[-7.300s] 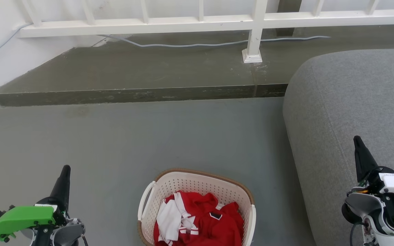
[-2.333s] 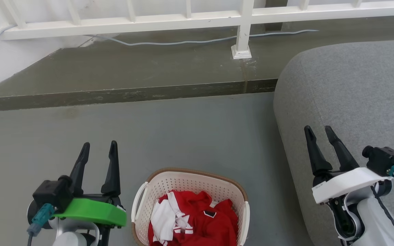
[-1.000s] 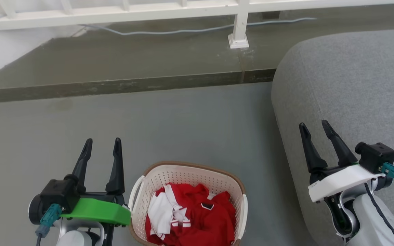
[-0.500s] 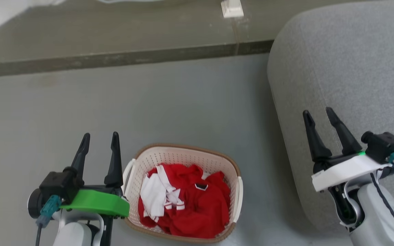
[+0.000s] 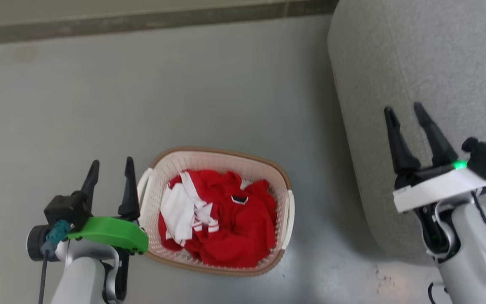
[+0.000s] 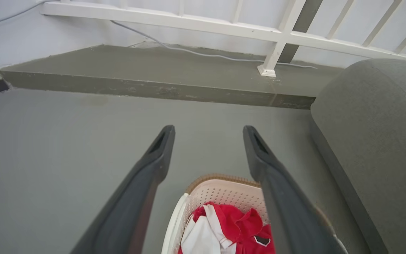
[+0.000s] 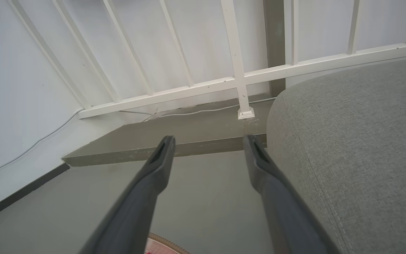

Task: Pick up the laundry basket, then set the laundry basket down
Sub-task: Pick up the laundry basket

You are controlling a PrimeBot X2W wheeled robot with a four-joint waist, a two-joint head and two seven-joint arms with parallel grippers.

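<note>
Both tools are gaping wide and gripping nothing. The left tool (image 5: pixel 112 161) is hanging just beside the laundry basket (image 5: pixel 226 151), and the right tool (image 5: pixel 403 107) is hanging over the grey sofa (image 5: pixel 416 50). The basket is sitting on the grey floor (image 5: pixel 184 84), holding red-and-white clothes (image 5: pixel 226 219). Its long axis is running handle to handle across the head view, slightly skewed.

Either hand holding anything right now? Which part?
Nothing is held. The left hand is open beside the laundry basket, the right hand open by the grey sofa; the basket sits on the floor.
</note>
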